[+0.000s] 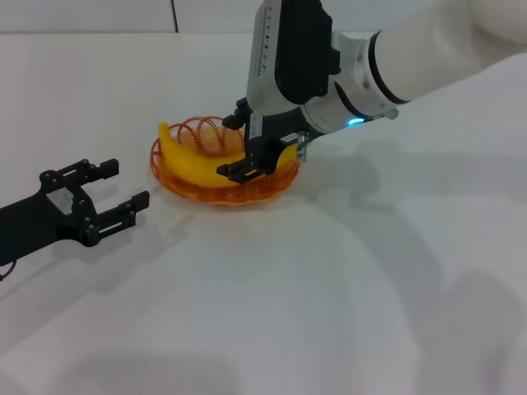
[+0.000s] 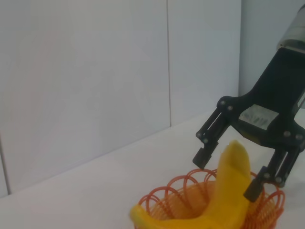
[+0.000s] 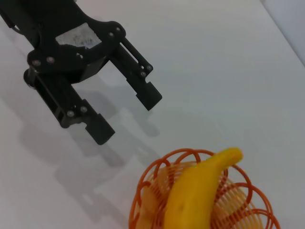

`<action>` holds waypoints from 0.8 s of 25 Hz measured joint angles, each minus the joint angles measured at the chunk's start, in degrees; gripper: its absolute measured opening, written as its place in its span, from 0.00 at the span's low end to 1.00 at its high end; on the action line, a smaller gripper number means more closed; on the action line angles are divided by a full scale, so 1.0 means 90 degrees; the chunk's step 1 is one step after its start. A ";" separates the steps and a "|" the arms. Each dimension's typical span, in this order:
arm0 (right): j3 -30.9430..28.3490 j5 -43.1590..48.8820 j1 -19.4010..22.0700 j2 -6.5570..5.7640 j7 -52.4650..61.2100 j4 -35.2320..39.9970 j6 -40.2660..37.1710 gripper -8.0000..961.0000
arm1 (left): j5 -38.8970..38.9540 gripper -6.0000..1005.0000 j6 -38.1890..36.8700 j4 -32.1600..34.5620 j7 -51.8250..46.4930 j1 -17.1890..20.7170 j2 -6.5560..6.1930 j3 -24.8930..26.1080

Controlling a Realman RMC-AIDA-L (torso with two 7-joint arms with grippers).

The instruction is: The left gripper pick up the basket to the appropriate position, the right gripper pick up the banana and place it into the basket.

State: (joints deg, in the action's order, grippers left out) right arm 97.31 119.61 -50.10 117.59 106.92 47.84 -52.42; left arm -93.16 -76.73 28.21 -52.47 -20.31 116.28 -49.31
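The yellow banana (image 1: 193, 160) lies in the orange wire basket (image 1: 206, 196), which rests on the white table. My right gripper (image 1: 237, 146) hangs over the basket's right part, its fingers open and straddling the banana's end. In the left wrist view the right gripper (image 2: 226, 175) has one finger on each side of the banana (image 2: 228, 191), with a gap to one finger, above the basket (image 2: 162, 202). My left gripper (image 1: 125, 183) is open and empty above the table, left of the basket. It also shows in the right wrist view (image 3: 127, 117), apart from the basket (image 3: 143, 191) and banana (image 3: 195, 191).
The white table (image 1: 329, 288) stretches in front of and to the right of the basket. A white panelled wall (image 2: 95, 71) stands behind the table's far edge.
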 joint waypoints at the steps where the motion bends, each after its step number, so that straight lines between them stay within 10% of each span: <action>1: 0.0001 0.0000 0.0000 0.0000 0.0015 0.0001 0.0000 0.62 | 0.0000 0.71 0.0000 0.0000 0.0000 0.0000 0.0000 0.0000; 20: -0.0967 -0.0773 0.1321 -0.0072 -0.0638 0.1720 -0.1279 0.78 | 0.0000 0.71 0.0000 0.0000 0.0000 0.0040 0.0000 0.0007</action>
State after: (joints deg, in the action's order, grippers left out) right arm 88.61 112.66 -38.21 116.94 101.18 63.32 -63.93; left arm -93.17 -76.73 28.21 -52.47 -19.95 116.28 -49.24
